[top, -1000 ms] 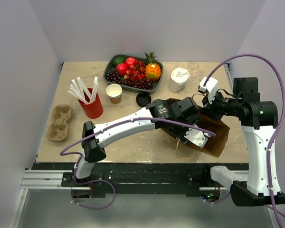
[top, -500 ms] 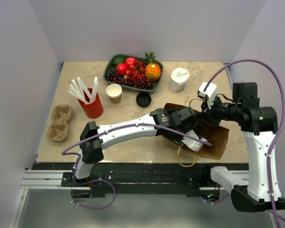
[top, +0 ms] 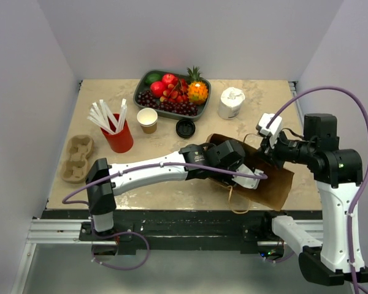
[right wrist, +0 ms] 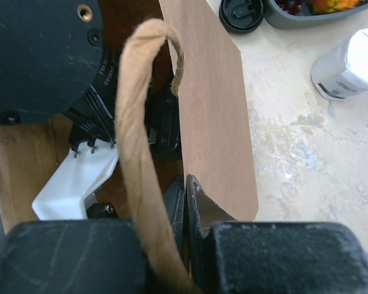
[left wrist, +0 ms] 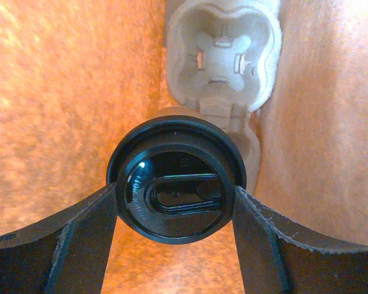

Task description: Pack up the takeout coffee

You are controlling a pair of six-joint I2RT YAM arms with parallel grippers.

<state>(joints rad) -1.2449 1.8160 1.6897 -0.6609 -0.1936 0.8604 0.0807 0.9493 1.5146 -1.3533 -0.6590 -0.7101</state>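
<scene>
Fingers of the left gripper sat against either side of the takeout coffee, clamped on it at its black lid, deep inside the paper bag. Just beyond the cup lay a pulp cup carrier, its far well bare. The cup covered the near well, though whether it was seated there could not be told. The right gripper was pressed together on the bag's rim, with the twisted paper handle draped across it, holding the mouth open around the left arm. The step in hand looked like setting the cup into that near well. Doing it well would likely mean holding the cup square to the well, pushing gently until the base stopped, and only then spreading the fingers, and narrowly, since the bag walls stood close on both sides. The right pinch should probably hold until the left arm was out, lest the mouth collapse onto it.
</scene>
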